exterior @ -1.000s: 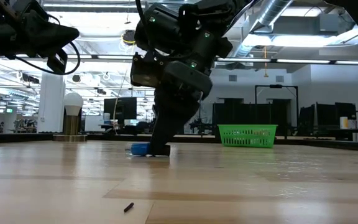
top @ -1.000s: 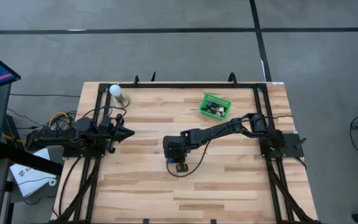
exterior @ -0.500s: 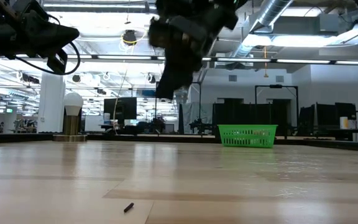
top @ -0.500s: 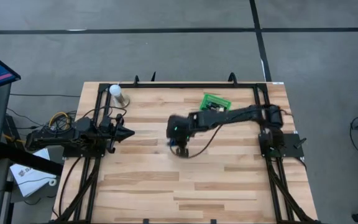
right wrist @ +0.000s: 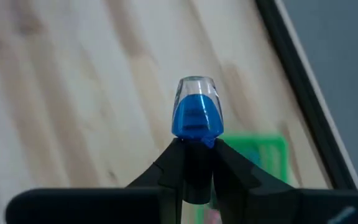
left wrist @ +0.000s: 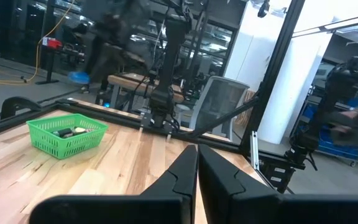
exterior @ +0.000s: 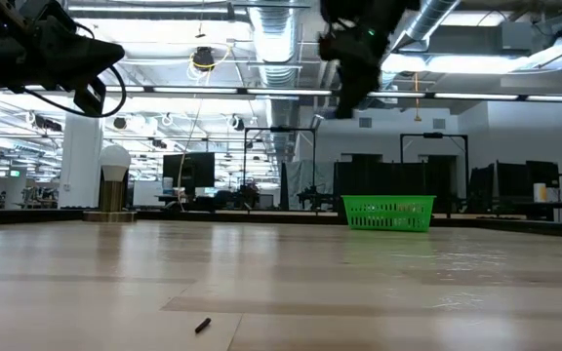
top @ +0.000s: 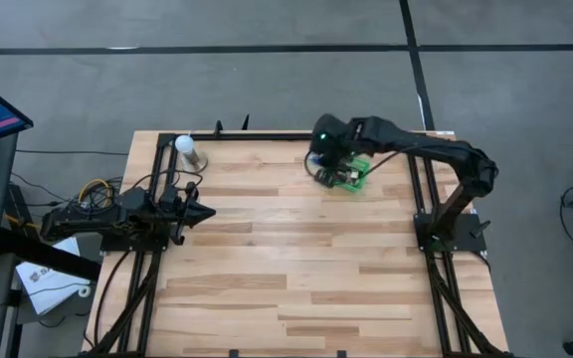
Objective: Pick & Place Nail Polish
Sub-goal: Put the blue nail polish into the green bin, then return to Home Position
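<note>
One blue nail polish bottle (right wrist: 196, 115) pinched in right pincer (right wrist: 194, 163) tips

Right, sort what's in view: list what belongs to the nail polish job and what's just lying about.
Job:
- blue nail polish bottle, clamped in the right gripper
- green basket, bottles already inside, gripper above it

Lying about:
- white ball-topped stand, far left corner
- small dark scrap on the wood
- left gripper, idle, jaws shut

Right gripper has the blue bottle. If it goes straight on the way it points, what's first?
Likely the bare table top: it lies past the right gripper and blue bottle, with the green basket off to the side. Depth is unclear.
</note>
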